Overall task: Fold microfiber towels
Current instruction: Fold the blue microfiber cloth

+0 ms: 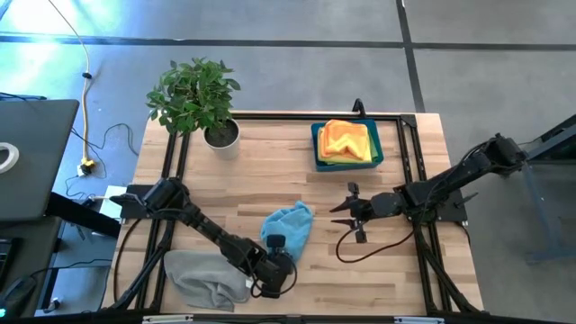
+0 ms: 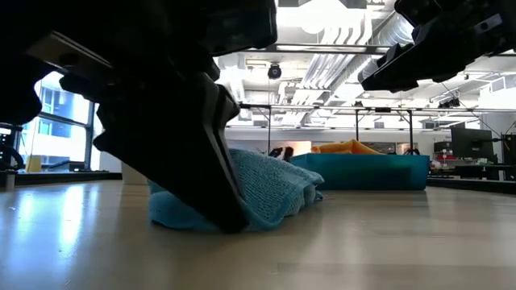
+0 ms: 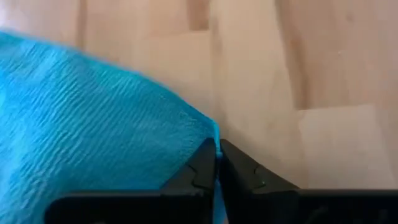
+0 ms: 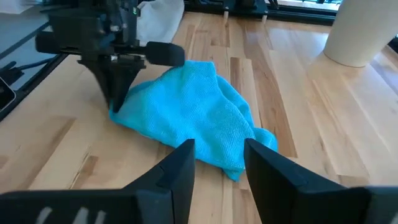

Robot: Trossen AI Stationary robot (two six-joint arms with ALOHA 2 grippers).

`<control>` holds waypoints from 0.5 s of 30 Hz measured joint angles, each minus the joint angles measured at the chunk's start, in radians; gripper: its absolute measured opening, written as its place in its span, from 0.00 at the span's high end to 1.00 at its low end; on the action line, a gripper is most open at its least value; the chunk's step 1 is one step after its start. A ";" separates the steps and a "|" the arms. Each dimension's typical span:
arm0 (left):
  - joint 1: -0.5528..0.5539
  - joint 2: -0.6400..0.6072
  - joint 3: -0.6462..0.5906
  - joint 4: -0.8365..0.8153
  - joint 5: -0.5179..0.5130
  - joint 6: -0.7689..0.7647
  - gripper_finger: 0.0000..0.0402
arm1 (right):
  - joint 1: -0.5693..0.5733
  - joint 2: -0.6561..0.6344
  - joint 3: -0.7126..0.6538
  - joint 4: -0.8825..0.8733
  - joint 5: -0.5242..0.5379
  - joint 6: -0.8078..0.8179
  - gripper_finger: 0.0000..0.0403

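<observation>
Pinching a corner of the light blue towel (image 1: 290, 228), the left gripper (image 1: 275, 264) has its fingers squeezed tight on the cloth.
The blue towel lies crumpled in the middle of the wooden table (image 1: 270, 162). A grey towel (image 1: 200, 276) sits bunched near the front left edge. Orange and yellow towels (image 1: 346, 140) rest in the blue bin (image 1: 317, 151) at the back. The right gripper (image 1: 356, 212) waits just beside the blue towel, fingers spread apart and holding nothing.

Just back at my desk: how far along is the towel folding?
Done: folded orange and yellow cloths sit in the blue plastic bin. In hand: the left gripper, jaws shut, pinches a corner of the crumpled light blue microfiber towel; the right gripper waits open beside it. Left: the crumpled grey towel at the table's front edge.
</observation>
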 joint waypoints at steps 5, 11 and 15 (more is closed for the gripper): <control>0.005 -0.053 0.017 -0.050 -0.003 -0.029 0.97 | 0.000 0.025 0.000 0.019 -0.021 0.012 0.67; 0.005 -0.140 0.128 -0.161 -0.042 -0.020 0.99 | 0.018 0.120 0.000 0.176 -0.022 -0.083 0.67; 0.006 -0.193 0.200 -0.243 -0.104 0.046 1.00 | 0.045 0.200 0.000 0.355 -0.045 -0.191 0.67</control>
